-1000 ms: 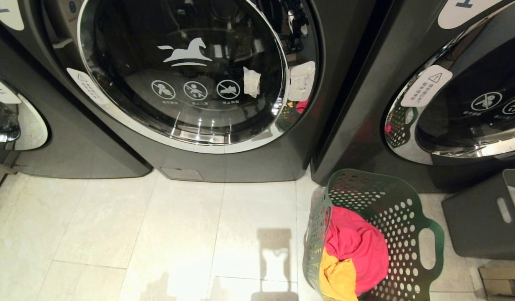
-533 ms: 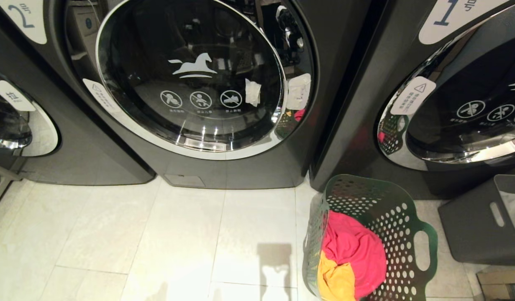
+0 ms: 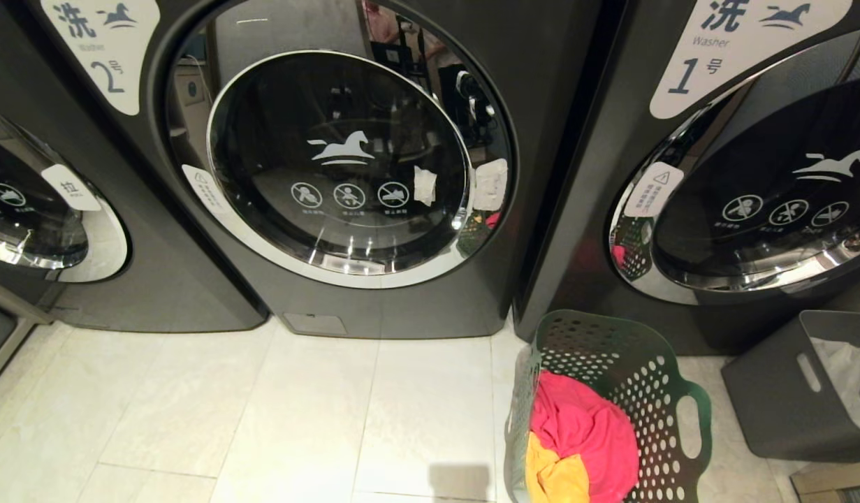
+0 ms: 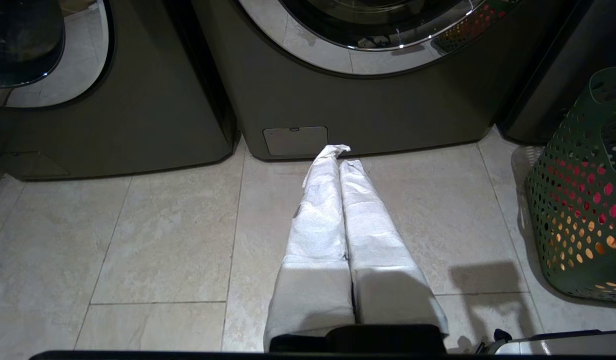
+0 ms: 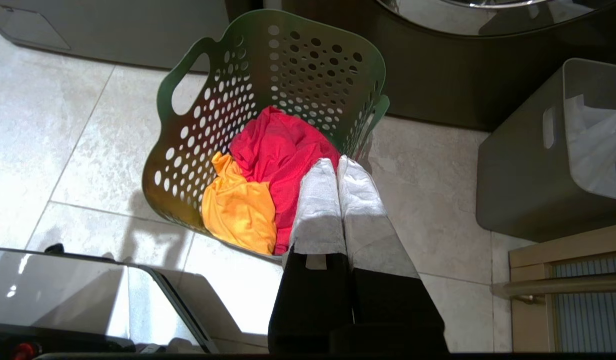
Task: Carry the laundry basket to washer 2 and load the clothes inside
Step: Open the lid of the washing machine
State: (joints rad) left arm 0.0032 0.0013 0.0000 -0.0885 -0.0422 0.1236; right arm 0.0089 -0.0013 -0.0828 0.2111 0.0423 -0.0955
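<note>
Basket [image 5: 267,75] below closed right fingers [image 5: 333,200], untouched; clothes [image 5: 282,150] inside.

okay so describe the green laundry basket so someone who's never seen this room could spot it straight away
Find the row of dark grey front-load washers; washer 2 sits in the middle, washer 1 to its right. On the pale tiled floor at the foot of washer 1 stands the laundry basket, holding a pink garment and a yellow one. Unlike the solid grey bin beside it, it is green and full of round holes.
</note>
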